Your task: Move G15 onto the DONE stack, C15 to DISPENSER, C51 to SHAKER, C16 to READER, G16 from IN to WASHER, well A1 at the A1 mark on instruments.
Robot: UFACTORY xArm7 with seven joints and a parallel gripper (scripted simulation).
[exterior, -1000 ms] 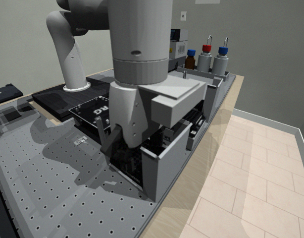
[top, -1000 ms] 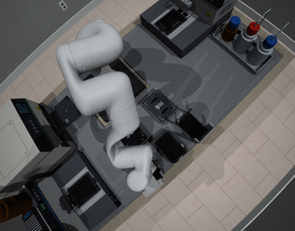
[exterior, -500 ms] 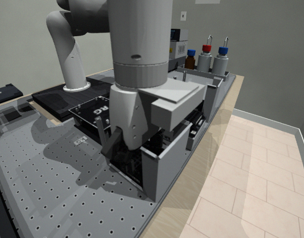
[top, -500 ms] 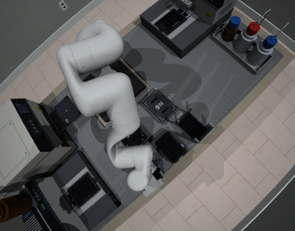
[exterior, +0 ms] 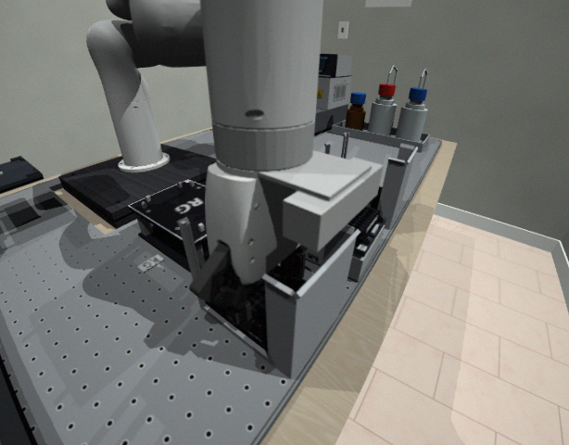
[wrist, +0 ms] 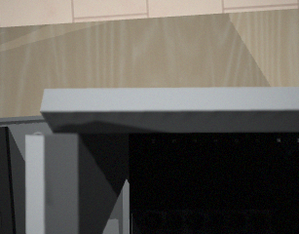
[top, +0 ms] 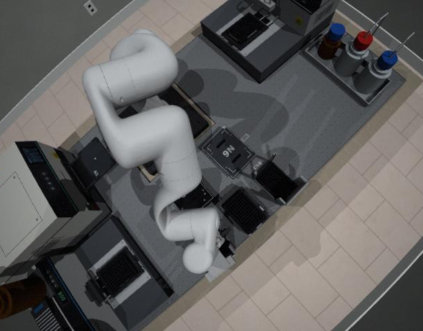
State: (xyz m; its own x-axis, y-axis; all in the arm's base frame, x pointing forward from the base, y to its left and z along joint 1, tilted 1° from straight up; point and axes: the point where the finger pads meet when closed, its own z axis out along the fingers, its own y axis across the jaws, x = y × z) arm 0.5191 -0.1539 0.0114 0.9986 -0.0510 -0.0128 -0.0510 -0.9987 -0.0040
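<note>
My gripper [exterior: 236, 282] reaches down into a grey walled stack rack [exterior: 299, 306] at the deck's front edge, also seen under the wrist in the overhead view [top: 224, 245]. It is shut on a dark well plate [exterior: 236, 306], held inside the rack walls. I cannot read its label; I take it for G15, since the reader's tray [top: 96, 160] shows no plate. In the wrist view the plate [wrist: 212, 185] is a dark field below the rack's wall top [wrist: 173, 99]. Dark plates sit on the top instrument [top: 244, 29], the lower-left instrument [top: 118, 272] and the station beside the rack [top: 244, 209].
A second rack [top: 275, 179] holds a dark plate. Nest N6 [top: 227, 151] and nest RG [exterior: 179, 206] carry no plate. Three capped bottles [top: 361, 53] stand at the far right. The arm's links hang over the deck's middle. The deck edge runs just beyond the rack.
</note>
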